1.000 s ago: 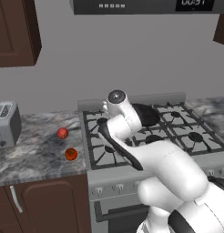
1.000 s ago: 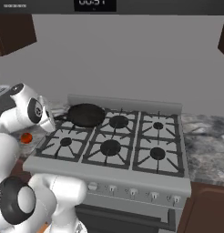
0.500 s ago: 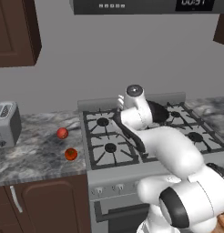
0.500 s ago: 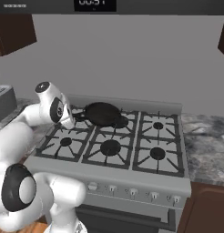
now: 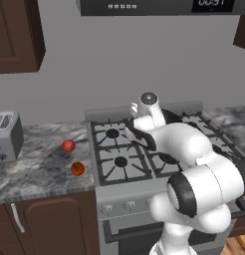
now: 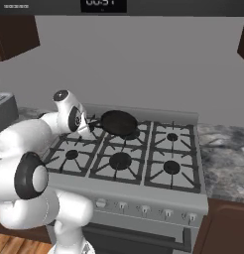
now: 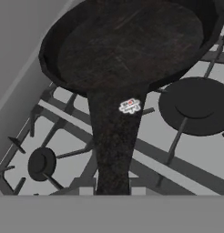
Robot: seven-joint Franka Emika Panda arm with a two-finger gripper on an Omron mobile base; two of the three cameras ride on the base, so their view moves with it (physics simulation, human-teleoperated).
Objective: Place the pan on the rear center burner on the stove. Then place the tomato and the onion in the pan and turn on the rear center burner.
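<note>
Overhead, round black pan [image 7: 127,45], broad dark handle.

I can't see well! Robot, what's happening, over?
Gripper shut on pan handle. Pan above rear center burner. Tomato, onion on counter. Nothing blocking.

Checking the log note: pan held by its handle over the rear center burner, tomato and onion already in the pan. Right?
Not quite. The pan is empty in the hand view. The tomato and the onion lie on the counter left of the stove, as the left base view shows. The rest holds: the hand grips the handle, pan over the rear center burner.
</note>
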